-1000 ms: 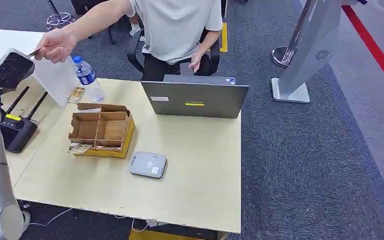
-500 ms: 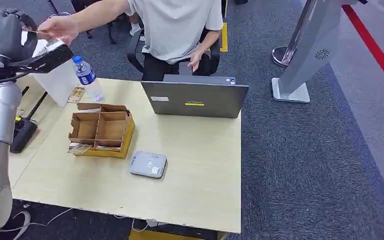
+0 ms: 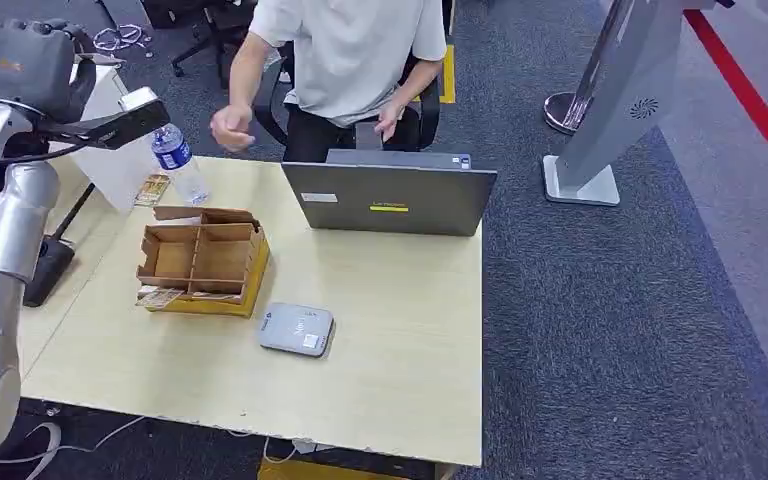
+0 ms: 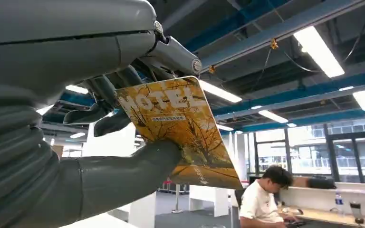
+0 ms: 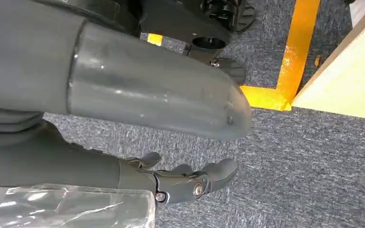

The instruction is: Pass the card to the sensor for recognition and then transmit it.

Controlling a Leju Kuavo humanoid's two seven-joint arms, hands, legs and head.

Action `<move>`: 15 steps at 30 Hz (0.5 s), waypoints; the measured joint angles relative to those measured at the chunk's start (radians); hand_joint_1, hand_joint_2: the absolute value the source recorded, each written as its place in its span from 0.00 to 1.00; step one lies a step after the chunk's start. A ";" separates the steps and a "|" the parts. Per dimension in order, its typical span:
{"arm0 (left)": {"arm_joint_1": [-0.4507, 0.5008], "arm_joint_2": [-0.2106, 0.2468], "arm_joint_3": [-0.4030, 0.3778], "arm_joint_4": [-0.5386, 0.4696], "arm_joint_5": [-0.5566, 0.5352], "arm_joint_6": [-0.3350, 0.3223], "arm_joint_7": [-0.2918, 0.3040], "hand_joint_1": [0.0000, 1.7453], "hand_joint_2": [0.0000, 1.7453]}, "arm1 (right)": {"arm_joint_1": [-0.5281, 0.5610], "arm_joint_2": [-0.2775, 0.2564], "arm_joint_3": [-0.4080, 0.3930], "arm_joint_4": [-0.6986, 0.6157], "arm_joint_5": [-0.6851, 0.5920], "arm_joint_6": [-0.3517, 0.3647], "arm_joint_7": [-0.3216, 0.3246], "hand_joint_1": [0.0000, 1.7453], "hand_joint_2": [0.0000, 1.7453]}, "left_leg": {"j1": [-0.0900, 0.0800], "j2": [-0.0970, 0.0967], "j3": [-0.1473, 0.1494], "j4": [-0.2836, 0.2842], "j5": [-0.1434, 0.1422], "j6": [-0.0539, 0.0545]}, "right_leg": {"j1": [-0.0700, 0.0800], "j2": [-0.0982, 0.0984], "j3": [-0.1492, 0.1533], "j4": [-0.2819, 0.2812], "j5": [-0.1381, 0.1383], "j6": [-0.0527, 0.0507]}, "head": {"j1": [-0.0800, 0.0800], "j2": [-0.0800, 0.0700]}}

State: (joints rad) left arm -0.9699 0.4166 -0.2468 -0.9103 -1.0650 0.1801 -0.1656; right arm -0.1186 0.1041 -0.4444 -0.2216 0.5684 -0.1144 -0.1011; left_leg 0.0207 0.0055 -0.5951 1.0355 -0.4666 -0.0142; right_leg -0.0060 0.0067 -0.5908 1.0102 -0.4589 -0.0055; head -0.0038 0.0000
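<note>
My left hand [image 3: 95,125] is raised above the table's far left corner. In the left wrist view this hand [image 4: 105,111] pinches a yellow card [image 4: 183,130] printed "HOTEL" between its thumb and fingers. The grey card sensor [image 3: 296,329] lies flat on the wooden table [image 3: 390,340], well below the hand and to its right. A seated person's hand [image 3: 230,127] hovers near the table's far edge, apart from my hand. My right hand [image 5: 190,183] hangs beside the table over the carpet, its fingers loosely apart and holding nothing.
A cardboard divider box [image 3: 203,258] stands between my left hand and the sensor. A water bottle [image 3: 175,155] and a white box [image 3: 110,150] sit under the raised hand. An open laptop [image 3: 390,195] stands at the far edge, and a black controller [image 3: 45,265] lies at the left.
The person put the card into my left hand and drew their arm back toward their body. My left hand swung right with the card.
</note>
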 joint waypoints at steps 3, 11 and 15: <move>0.088 0.000 -0.002 -0.126 0.037 0.008 -0.005 1.00 1.00 | 0.007 0.000 -0.016 0.000 -0.006 -0.005 -0.008 0.00 0.00 | 0.000 0.000 0.000 0.000 0.000 0.000 | 0.000 0.000 0.000 0.000 0.000 0.000 | 0.000 0.000; 0.426 0.005 -0.073 -0.631 -0.043 0.032 -0.002 1.00 1.00 | 0.033 0.000 -0.063 0.003 -0.037 -0.019 -0.039 0.00 0.00 | -0.001 0.000 -0.002 0.000 -0.002 0.002 | -0.001 0.000 -0.001 -0.001 -0.001 0.001 | 0.000 0.000; 0.537 0.006 -0.124 -0.784 -0.088 0.053 -0.006 1.00 1.00 | 0.039 0.000 -0.084 0.005 -0.038 -0.021 -0.050 0.00 0.00 | -0.001 0.000 -0.002 0.000 -0.002 0.002 | -0.001 0.000 -0.001 -0.001 -0.001 0.001 | 0.000 0.000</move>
State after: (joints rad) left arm -0.4326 0.4231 -0.3708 -1.6943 -1.1532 0.2335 -0.1717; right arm -0.0795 0.1038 -0.5287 -0.2171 0.5306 -0.1350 -0.1511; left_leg 0.0201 0.0056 -0.5968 1.0354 -0.4685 -0.0123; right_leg -0.0065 0.0065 -0.5918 1.0090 -0.4602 -0.0043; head -0.0038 0.0000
